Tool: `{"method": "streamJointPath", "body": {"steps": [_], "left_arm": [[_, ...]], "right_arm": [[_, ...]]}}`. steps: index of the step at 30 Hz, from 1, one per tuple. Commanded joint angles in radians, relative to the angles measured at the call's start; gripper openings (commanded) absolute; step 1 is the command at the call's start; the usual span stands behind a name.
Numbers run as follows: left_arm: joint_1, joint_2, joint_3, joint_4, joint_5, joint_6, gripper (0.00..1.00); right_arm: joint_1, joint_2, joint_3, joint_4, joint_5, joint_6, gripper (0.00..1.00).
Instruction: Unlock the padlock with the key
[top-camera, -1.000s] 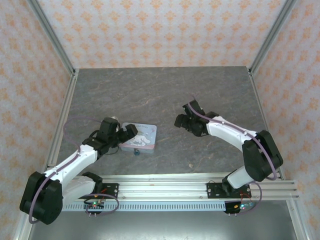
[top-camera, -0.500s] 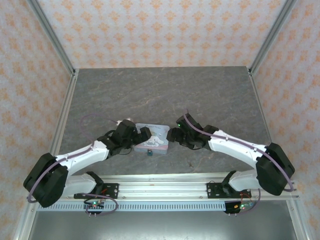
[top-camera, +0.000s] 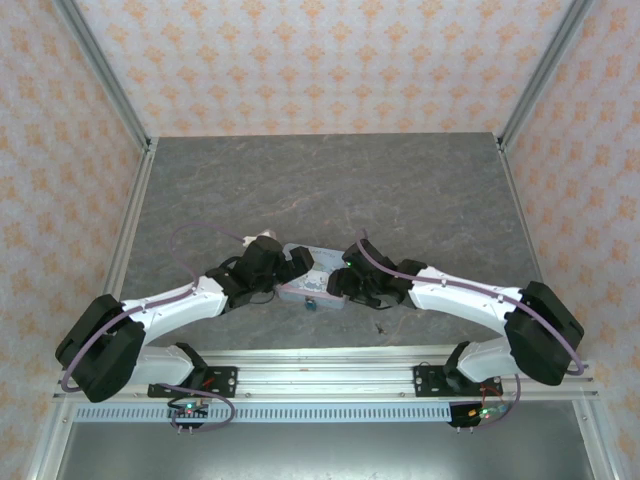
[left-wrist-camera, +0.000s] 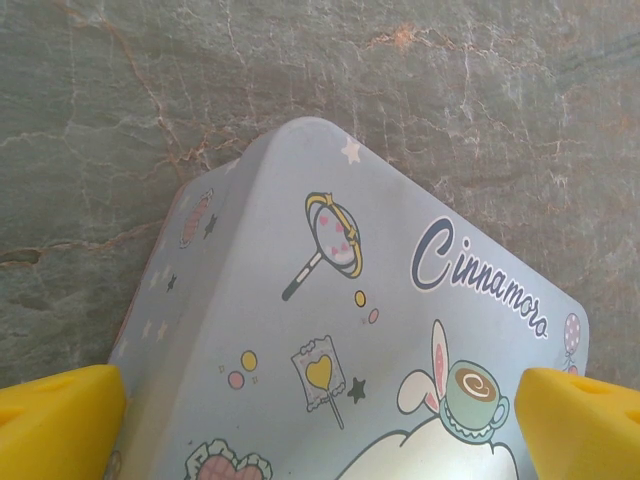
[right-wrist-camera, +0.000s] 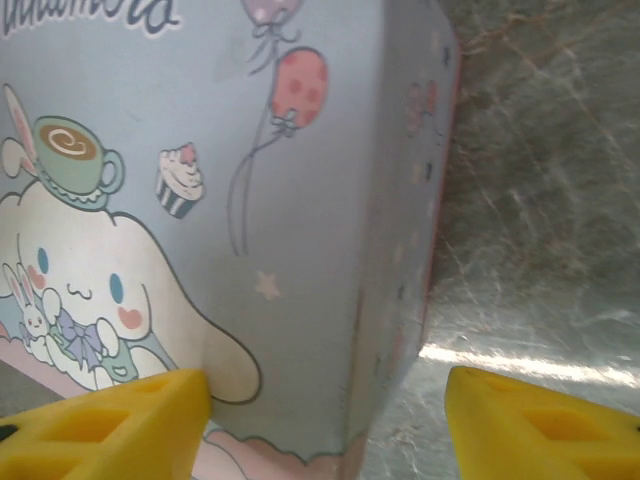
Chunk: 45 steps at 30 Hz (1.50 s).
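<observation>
The pastel tin (top-camera: 321, 264) with a white cartoon dog lies near the table's front, between both grippers. A tiny teal-blue padlock (top-camera: 311, 303) hangs at the tin's near edge. My left gripper (top-camera: 291, 268) is at the tin's left end. In the left wrist view it (left-wrist-camera: 320, 425) is open, its yellow fingertips (left-wrist-camera: 60, 420) spread either side of the tin's lid (left-wrist-camera: 350, 300). My right gripper (top-camera: 346, 282) is at the right end, open. In the right wrist view it (right-wrist-camera: 320, 425) straddles the tin's side edge (right-wrist-camera: 250, 150), with a gap on the right. The key lies on the table to the front right of the tin.
The grey stone-patterned table (top-camera: 330, 190) stretches back behind the tin. An aluminium rail (top-camera: 330, 372) runs along the near edge by the arm bases. Papered walls with metal posts (top-camera: 105, 70) close in the sides and back.
Both arms have swung inward onto the tin. The tin and padlock have slid to the right. The right jaws have narrowed; the left jaws stayed wide.
</observation>
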Motion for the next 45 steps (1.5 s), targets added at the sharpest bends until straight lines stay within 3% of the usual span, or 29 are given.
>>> {"method": "streamJointPath", "body": {"steps": [1, 10, 18, 27, 33, 45], "left_arm": [[-0.012, 0.015, 0.030, 0.045, -0.023, -0.021, 1.00], [-0.022, 0.068, 0.062, 0.083, -0.035, -0.023, 1.00], [-0.022, 0.197, 0.191, 0.080, -0.054, 0.046, 1.00], [-0.022, 0.346, 0.342, 0.054, -0.031, 0.099, 1.00], [-0.019, 0.369, 0.372, 0.039, -0.044, 0.117, 1.00], [0.023, 0.385, 0.427, -0.043, -0.060, 0.173, 1.00]], "right_arm": [[0.004, 0.054, 0.004, 0.012, 0.066, 0.011, 0.60], [-0.110, 0.107, 0.034, 0.075, 0.100, -0.003, 0.49], [-0.189, 0.181, 0.117, 0.065, 0.108, -0.040, 0.50], [-0.223, 0.190, 0.107, 0.101, 0.128, -0.012, 0.63], [-0.234, 0.164, 0.096, 0.112, 0.114, -0.014, 0.72], [-0.244, 0.118, 0.084, 0.108, 0.090, -0.025, 0.81]]}}
